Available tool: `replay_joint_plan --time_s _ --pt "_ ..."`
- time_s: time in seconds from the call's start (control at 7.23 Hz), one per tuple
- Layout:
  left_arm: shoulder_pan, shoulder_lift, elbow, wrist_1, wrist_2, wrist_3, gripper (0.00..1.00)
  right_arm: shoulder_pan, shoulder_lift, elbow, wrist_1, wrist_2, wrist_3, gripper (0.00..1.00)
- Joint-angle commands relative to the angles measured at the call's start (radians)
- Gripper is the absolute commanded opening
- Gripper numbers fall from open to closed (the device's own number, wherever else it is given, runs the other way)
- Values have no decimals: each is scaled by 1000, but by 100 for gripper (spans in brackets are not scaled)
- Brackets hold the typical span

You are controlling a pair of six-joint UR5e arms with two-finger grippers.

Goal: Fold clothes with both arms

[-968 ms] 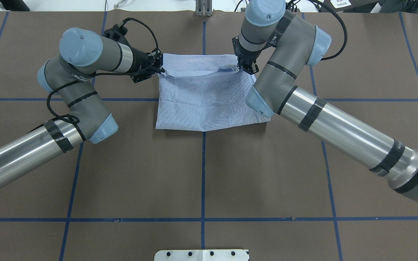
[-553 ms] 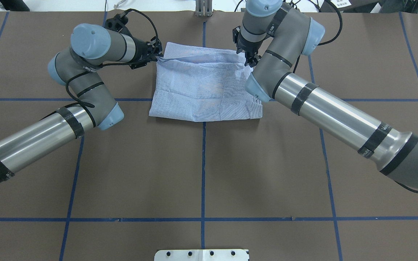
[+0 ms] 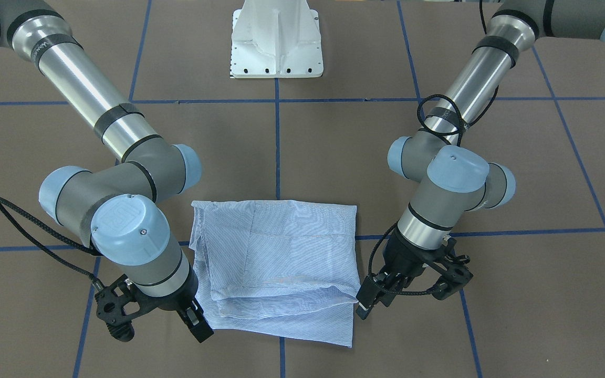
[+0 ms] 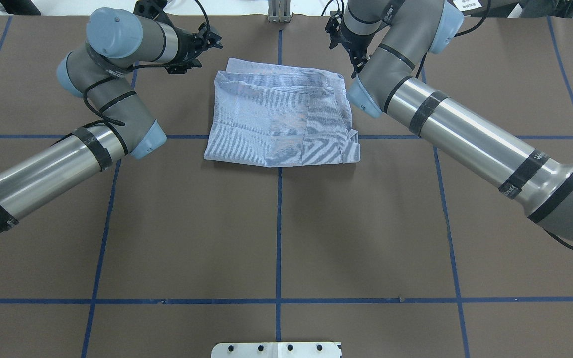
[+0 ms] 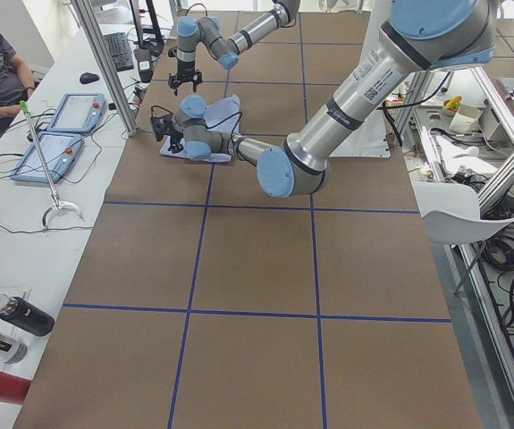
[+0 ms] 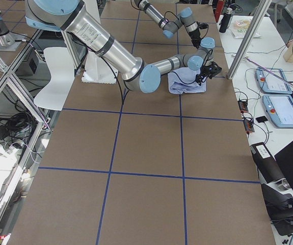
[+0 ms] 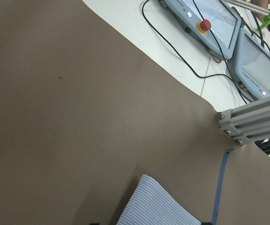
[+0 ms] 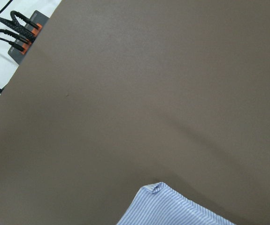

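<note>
Jaws beside shirt (image 4: 281, 119) — pedestal (image 3: 276, 42), pendants (image 6: 284, 109) around

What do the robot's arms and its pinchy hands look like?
Both the left arm and the right arm are shiny silver tubes with grey bendy joints, round pale blue caps and black bands. A black braided cable loops along each. The left gripper and right gripper are black, each with two fingers.
</note>
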Motion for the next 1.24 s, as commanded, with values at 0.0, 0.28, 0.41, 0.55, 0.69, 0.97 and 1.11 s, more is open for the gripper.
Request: replay_joint_plan --time_s 0.0,0.28,0.41,0.55,0.69,0.97,1.11 --pt "-19 1 -25 -15 -33 5 76 36 -45 19 0 9 -143 100" --pt "-39 91 -149 -8 -132 103 75 79 -186 155 -5 33 -350 100" --pt "-51 157 -210 -6 -167 184 75 117 -235 190 -11 69 -438 100" --pt "-85 206 -250 -3 -218 280 76 163 -295 229 -14 108 -546 100" --pt "-122 266 -293 -1 -250 383 76 211 -352 247 -23 145 -664 100" --pt "-188 379 -360 -1 -313 592 100 312 -423 250 -80 219 -939 100" --pt "-250 425 -370 -1 -377 722 100 372 -462 257 -112 272 -1071 100"
